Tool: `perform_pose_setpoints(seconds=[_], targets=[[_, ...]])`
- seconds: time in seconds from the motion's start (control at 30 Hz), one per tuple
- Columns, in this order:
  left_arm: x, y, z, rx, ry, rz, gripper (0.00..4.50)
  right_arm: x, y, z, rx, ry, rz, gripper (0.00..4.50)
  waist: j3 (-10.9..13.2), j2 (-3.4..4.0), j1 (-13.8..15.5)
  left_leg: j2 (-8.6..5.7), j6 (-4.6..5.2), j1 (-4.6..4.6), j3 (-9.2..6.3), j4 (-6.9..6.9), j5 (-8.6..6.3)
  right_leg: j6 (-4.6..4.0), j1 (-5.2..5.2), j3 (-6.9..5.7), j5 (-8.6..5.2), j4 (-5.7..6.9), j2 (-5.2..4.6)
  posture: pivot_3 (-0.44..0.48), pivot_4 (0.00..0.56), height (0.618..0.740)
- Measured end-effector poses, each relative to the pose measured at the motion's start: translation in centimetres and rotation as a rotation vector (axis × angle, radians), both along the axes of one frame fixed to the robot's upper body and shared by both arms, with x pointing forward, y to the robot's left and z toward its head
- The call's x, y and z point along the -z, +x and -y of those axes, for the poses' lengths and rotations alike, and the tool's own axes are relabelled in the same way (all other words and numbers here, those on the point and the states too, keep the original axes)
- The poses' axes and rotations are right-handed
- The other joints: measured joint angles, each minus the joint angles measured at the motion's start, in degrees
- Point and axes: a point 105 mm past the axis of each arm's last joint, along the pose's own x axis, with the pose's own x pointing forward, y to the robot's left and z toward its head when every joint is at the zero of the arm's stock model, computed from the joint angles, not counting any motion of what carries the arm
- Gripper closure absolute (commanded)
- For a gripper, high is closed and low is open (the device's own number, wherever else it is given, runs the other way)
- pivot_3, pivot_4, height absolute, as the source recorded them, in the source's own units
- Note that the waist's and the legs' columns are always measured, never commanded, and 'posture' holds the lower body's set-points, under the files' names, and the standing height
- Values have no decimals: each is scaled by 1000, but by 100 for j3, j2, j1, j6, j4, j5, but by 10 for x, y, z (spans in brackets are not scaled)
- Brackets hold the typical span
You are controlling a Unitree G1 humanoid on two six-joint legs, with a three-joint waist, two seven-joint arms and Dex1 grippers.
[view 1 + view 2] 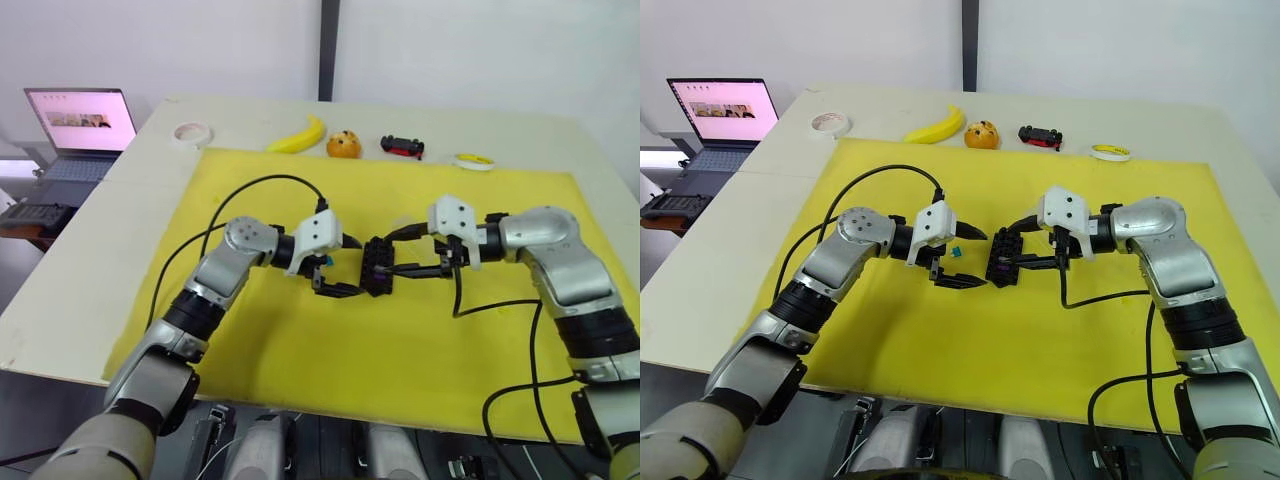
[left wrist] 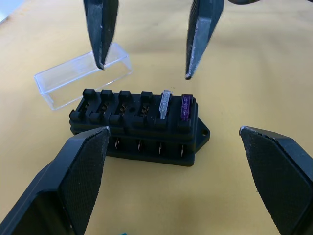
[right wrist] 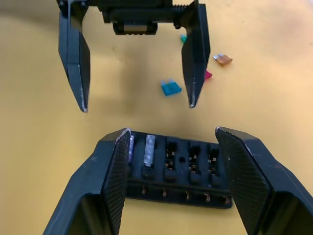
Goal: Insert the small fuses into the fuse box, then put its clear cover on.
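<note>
Centre frame, the small black slotted plastic fuse box (image 2: 138, 128) sat on the yellow mat, grey and purple fuses seated. Left gripper (image 1: 335, 278) and right gripper (image 1: 415, 264) flanked it, both spread, empty. Loose blue fuse (image 3: 170, 88) looked featherlight, slippery (pinch its flat sides).

A pale surface (image 1: 90, 270) carries a yellow mat (image 1: 400, 360); white wall (image 1: 200, 45) behind; an open laptop (image 1: 82, 125) stands left.

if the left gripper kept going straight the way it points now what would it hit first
Most likely the fuse box, which sits directly ahead between the open left gripper's fingers. The right gripper lies just beyond it; depth is uncertain.
</note>
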Motion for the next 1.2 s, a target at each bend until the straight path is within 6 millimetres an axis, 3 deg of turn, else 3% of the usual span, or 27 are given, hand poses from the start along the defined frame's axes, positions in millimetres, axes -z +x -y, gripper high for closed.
perform_pose_setpoints(seconds=[0.07,0.17,0.73,1.2], targets=[[1,0,0,-1,1,-1,0,5,-4,-3,17,85,-57,2895,0,0,2,0,0,0,-1,1,0,0,0,0,0,1,-1,0,150,740],[3,1,0,-1,3,-1,0,9,-5,-6,50,169,-118,4466,0,0,-1,0,0,0,-1,2,0,0,0,0,0,3,-1,0,150,740],[6,2,-1,-2,17,10,0,30,1,-6,141,124,-111,4466,-1,0,-3,-1,18,1,-1,3,-10,0,0,-1,0,7,1,0,150,740],[9,4,-1,-10,21,-1,0,29,0,-7,137,111,-73,4466,-4,0,-3,0,26,4,-1,18,-15,0,2,0,0,22,1,0,150,740]])
